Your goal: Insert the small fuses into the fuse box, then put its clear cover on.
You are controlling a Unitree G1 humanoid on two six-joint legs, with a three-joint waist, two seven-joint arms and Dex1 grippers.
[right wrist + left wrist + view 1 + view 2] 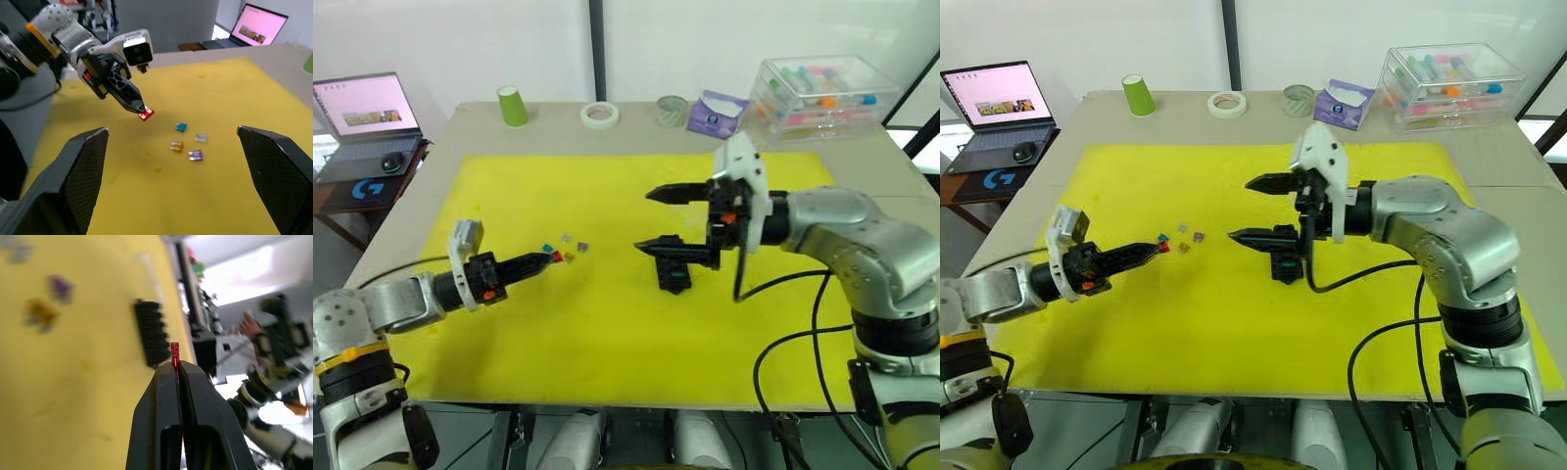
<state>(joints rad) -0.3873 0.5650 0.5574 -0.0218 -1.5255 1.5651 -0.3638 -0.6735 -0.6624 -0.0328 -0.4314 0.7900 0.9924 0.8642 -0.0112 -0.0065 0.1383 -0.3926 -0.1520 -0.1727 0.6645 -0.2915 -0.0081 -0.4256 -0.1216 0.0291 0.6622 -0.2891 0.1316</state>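
Observation:
My left gripper (553, 258) is shut on a red fuse (146, 114), held a little above the yellow mat. Just past its tip, several small fuses lie loose: teal (181, 127), grey (201, 137), brown (176, 146) and purple (195, 155). The black fuse box (674, 274) sits mid-mat with a teal fuse in one slot. My right gripper (646, 219) hovers over the box, open wide and empty. In the left wrist view a faint clear oblong, the clear cover (146, 269), lies on the mat beside the fuse box (152, 340).
Along the table's far edge stand a green cup (513, 105), a tape roll (600, 115), a purple pack (715, 113) and a large clear storage box (818, 95). A laptop (362, 117) sits on a side table at the left. Cables hang off my right arm.

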